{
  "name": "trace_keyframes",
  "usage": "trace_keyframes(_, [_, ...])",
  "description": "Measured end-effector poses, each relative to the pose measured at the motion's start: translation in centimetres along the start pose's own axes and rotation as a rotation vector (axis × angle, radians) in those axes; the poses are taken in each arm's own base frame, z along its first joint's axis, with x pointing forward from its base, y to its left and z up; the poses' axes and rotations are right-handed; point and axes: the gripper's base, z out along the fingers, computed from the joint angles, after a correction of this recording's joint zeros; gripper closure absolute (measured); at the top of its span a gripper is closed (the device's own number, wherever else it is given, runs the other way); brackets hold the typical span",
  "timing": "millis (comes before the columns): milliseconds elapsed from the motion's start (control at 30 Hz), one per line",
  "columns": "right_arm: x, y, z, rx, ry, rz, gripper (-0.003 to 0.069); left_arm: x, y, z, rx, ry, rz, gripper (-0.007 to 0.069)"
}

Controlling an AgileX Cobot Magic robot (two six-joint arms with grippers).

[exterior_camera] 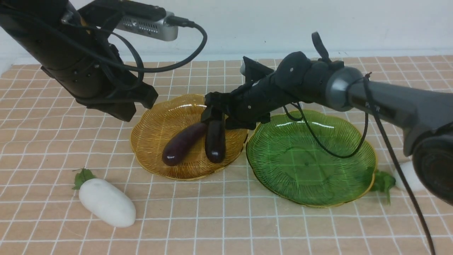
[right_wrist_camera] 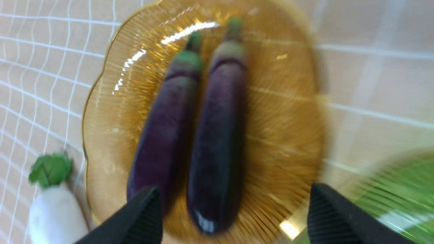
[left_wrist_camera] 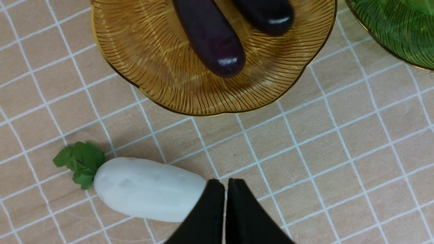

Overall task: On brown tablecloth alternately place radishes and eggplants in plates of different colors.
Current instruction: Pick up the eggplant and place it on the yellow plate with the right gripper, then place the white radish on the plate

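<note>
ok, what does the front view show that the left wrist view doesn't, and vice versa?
Front only: the second radish on the tablecloth past the green plate, partly hidden by the right arm; that plate whole and empty; and the right claw over the amber plate.
Left wrist only: a close look at the left claw, tips pressed shut.
Both: the amber plate holding the two eggplants side by side, the near radish on the tablecloth, and at least part of the green plate.
</note>
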Motion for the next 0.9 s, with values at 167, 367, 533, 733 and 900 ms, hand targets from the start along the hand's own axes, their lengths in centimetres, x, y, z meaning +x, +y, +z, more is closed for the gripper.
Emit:
trace_keyframes(167, [-1.0, -2.2, -6.2, 0.103, 0.024, -0.036, 0.0216, 0.2, 0.0, -0.8, -0.002, -0.019, -0.001, 0.0627])
trace_keyframes(367, [0.7, -6.5, -13.9, 0.385, -0.001, 0.026, 0.0400, 1.4, -0.1, -1.8, -0.007, -0.036, -0.005, 0.0627])
trace_keyframes(533, [5.2, -9.6, -17.9, 0.540, 0.052, 0.126, 0.0547, 3.2, -0.2, -1.9, -0.009, -0.014, -0.005, 0.0627])
trace_keyframes(733, [8.5, -12.4, -19.4, 0.593, 0.108, 0.238, 0.0572, 5.6, -0.3, -1.2, -0.006, 0.037, -0.018, 0.0627])
trace_keyframes(900, [10.1, -14.4, -19.3, 0.605, 0.158, 0.280, 0.0536, 6.8, -0.3, -0.2, -0.005, 0.082, -0.026, 0.0627])
